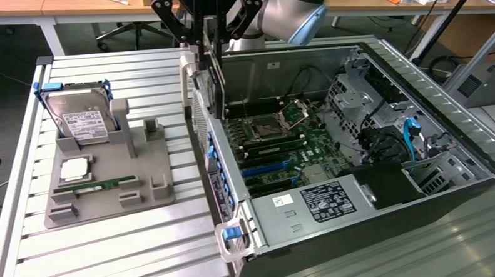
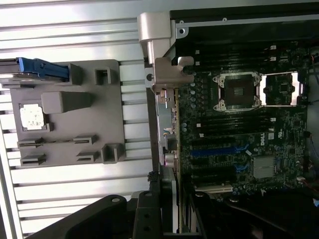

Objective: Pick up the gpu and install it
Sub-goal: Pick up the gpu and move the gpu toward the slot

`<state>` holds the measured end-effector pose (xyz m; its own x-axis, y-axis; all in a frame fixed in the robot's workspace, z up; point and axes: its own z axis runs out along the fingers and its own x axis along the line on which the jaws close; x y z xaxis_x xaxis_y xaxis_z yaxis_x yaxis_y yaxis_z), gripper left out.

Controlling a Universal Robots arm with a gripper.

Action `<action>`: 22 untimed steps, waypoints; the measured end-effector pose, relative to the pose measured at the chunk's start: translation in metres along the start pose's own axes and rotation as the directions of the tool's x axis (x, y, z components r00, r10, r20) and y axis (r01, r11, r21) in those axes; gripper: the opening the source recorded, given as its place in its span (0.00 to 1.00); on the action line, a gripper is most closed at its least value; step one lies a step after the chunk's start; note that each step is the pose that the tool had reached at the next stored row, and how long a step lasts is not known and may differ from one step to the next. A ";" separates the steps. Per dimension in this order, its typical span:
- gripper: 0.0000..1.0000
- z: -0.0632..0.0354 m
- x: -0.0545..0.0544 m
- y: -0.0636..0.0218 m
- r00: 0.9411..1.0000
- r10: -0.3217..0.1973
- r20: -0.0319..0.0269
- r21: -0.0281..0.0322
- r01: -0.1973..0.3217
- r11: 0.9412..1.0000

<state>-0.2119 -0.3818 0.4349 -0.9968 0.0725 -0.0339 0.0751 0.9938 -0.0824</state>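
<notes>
Clamping the edge-on gpu [image 1: 215, 83], fingers [image 1: 174, 23] half cropped.

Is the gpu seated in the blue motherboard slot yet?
No, the gpu hangs upright in the gripper at the case edge, well apart from the blue slot.

Top of the gpu [image 1: 217, 83] behind the hand [image 1: 211, 41]

Wooden desks [image 1: 8, 6], office chair [image 1: 134, 29], perhaps dark carpet [image 1: 3, 93], slatted metal table [image 1: 111, 263]
</notes>
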 end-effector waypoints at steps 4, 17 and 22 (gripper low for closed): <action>0.27 0.0003 -0.001 0.0001 1.000 0.000 0.000 0.001 0.000 1.000; 0.27 0.0017 -0.005 0.0005 1.000 0.000 0.000 0.005 0.000 1.000; 0.27 0.0022 -0.007 0.0007 1.000 0.000 0.001 0.006 0.000 1.000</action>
<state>-0.2051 -0.3818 0.4330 -0.9968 0.0723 -0.0344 0.0751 0.9932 -0.0888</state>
